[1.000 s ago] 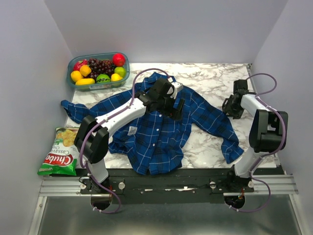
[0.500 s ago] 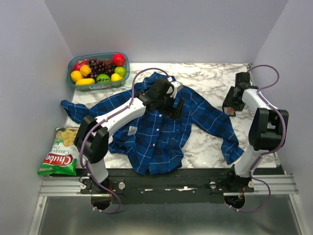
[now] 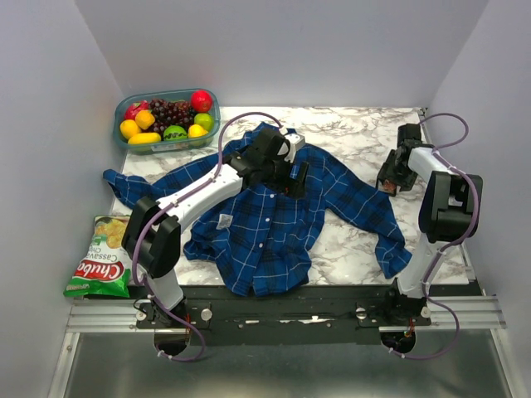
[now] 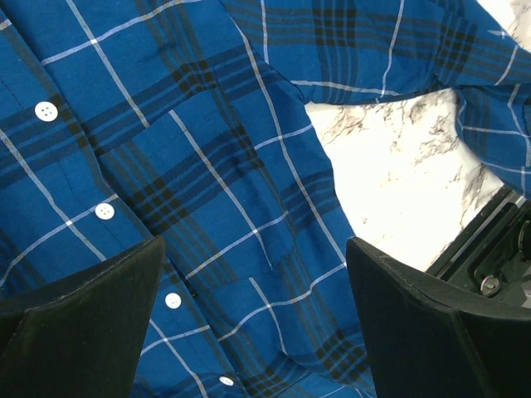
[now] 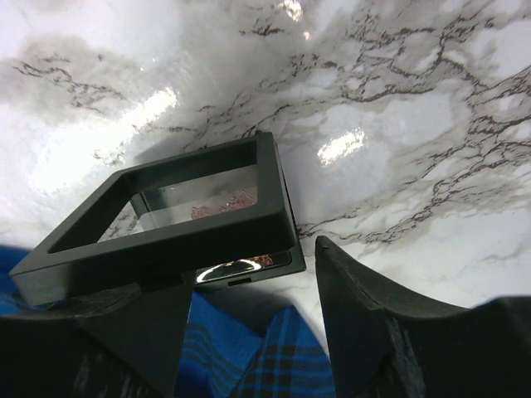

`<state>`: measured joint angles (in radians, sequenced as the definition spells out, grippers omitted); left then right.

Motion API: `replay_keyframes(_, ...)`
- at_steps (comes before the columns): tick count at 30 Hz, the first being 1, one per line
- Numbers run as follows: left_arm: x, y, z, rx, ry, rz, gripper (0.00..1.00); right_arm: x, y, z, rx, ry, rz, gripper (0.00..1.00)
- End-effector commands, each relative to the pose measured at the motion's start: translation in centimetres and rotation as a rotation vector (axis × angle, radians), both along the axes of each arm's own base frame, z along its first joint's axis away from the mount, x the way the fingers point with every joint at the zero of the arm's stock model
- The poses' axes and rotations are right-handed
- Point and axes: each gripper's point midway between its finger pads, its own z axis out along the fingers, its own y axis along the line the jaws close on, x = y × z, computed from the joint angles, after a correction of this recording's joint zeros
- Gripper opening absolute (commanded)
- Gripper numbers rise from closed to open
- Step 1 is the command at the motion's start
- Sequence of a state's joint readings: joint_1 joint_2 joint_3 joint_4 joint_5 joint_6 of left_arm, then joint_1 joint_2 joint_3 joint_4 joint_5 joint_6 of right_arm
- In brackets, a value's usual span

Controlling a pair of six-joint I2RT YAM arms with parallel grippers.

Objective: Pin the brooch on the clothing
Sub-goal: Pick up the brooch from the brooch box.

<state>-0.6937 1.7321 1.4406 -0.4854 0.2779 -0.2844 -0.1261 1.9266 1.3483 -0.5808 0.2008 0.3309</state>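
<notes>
Brooch sits inside black case, pink specks behind window. Case tilted, at right side of worktop beside sleeve bend of shirt, well apart from shirt front. Right hand: fingers apart, case against one, other clear, no clamp. Over last second right wrist turned and shifted over case. Left hand, spread wide, drifted toward collar, hovers over chest. Judgement: brooch not yet out of case, so pinning can't start.

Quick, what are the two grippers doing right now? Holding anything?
Left gripper: open, holding nothing, over the shirt.
Right gripper: open, holding nothing; the black case sits beside one finger.
</notes>
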Motion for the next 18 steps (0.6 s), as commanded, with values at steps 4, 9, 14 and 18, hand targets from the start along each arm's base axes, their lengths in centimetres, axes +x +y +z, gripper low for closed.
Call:
replay_keyframes(4, -0.1, -0.1, 1.8, -0.06, -0.014, -0.007, 0.99, 0.7, -1.0, 0.0, -0.035, 0.016, -0.006, 0.67)
replay_keyframes(9, 0.0, 0.1, 1.8, -0.063, -0.012, -0.003, 0.99, 0.7, -1.0, -0.5, -0.036, 0.027, -0.008, 0.68)
replay_keyframes(14, -0.1, 0.0, 2.0, -0.073, -0.008, -0.004, 0.99, 0.4, -1.1, -0.5, -0.04, 0.031, -0.021, 0.68)
replay_keyframes(18, -0.1, 0.0, 2.2, -0.078, -0.01, -0.005, 0.99, 0.3, -1.2, -0.6, -0.042, 0.036, -0.027, 0.67)
